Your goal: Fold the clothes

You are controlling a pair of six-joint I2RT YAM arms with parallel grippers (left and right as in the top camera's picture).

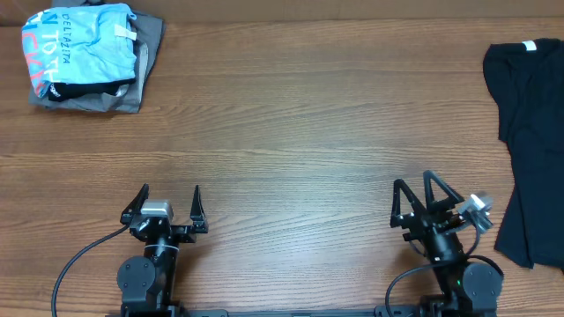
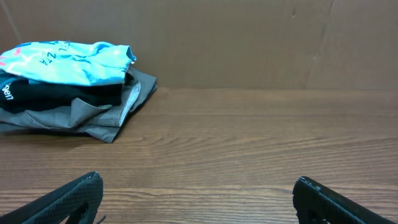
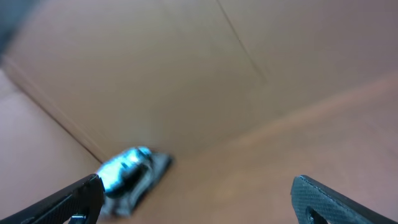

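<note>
Black T-shirt [image 1: 533, 132] lies at three o'clock on the table [image 1: 308, 132]; left pincer [image 1: 171, 192] and right pincer [image 1: 414, 185] both gape empty near six.

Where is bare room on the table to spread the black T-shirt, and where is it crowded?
Bare wood fills the middle of the table, bordered by the folded pile at the far left corner, the black T-shirt along the right edge, and the open left pincer and right pincer at the near edge. Crowded: only that corner and the right edge.
</note>
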